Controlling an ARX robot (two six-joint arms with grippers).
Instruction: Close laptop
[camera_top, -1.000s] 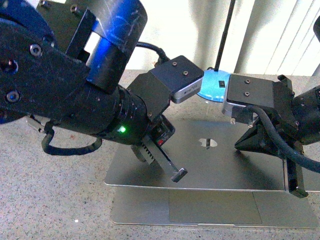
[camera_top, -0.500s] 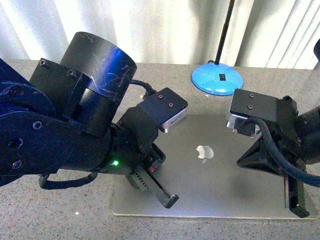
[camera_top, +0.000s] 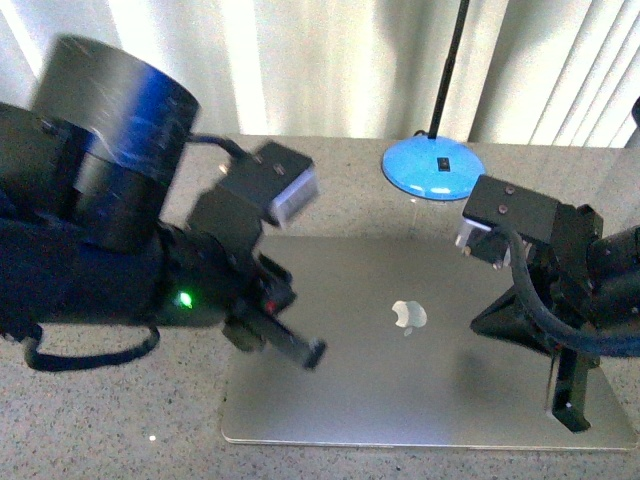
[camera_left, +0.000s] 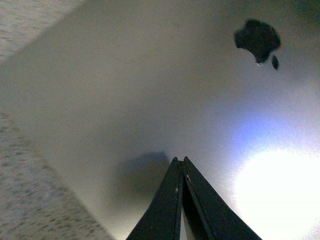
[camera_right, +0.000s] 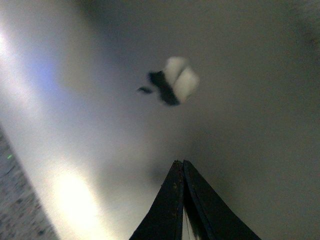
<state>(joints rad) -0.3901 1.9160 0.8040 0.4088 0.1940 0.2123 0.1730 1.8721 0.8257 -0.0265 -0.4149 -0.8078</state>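
Showing its two dark fingers pressed flat together into one narrow point and holding nothing, the left tool (camera_left: 180, 163) hangs over bare grey metal, with a soft shadow on the surface just by its tip; whether it touches cannot be told. The apple logo (camera_left: 257, 39) lies well apart from this tip in the left wrist view. The right tool (camera_right: 180, 164) is likewise drawn tight, tip to tip and empty, with the logo ahead of it and glare on the metal to one side. Seen from the front, the left tool sits to the left of the logo and nearer the robot, blurred, while the right tool sits to the right of the logo, close to the lid's near right corner. The laptop (camera_top: 400, 400) lies fully closed, lid flat and logo upward, on the speckled desk (camera_top: 90, 430). Beyond the logo, on the far side from the robot, stands a round blue lamp base (camera_top: 433, 168) with a thin black stem (camera_top: 451, 68) rising before pale vertical blinds (camera_top: 560, 70).
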